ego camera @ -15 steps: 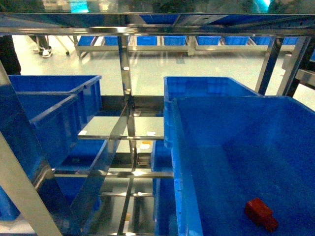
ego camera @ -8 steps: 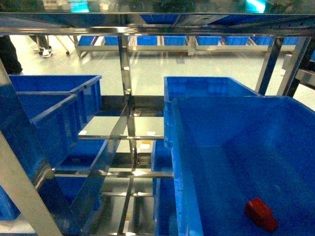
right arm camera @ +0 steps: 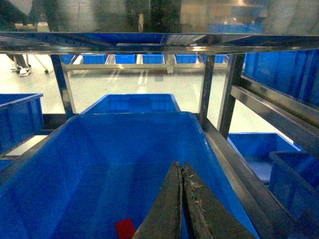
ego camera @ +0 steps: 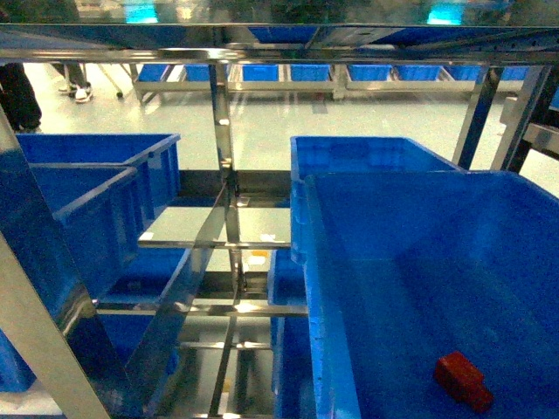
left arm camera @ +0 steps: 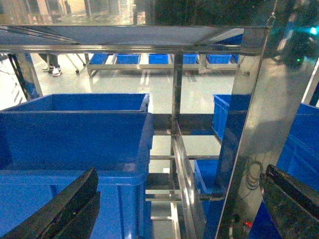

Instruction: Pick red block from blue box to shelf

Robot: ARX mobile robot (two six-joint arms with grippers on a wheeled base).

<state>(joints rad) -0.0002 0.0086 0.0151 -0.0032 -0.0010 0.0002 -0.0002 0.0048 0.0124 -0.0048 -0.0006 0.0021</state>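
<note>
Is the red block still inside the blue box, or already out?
Inside. The red block lies on the floor of the blue box, ungripped; the right gripper is shut and points level.

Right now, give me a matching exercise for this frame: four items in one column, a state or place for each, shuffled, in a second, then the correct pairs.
Items:
1. red block
2. left gripper
3. right gripper
4. shelf

States or places:
A. fingers pressed together, empty
B. lying on the floor of the blue box
C. shiny steel uprights and rails
D. fingers spread wide apart, holding nothing

Pairs: 1-B, 2-D, 3-A, 4-C
</note>
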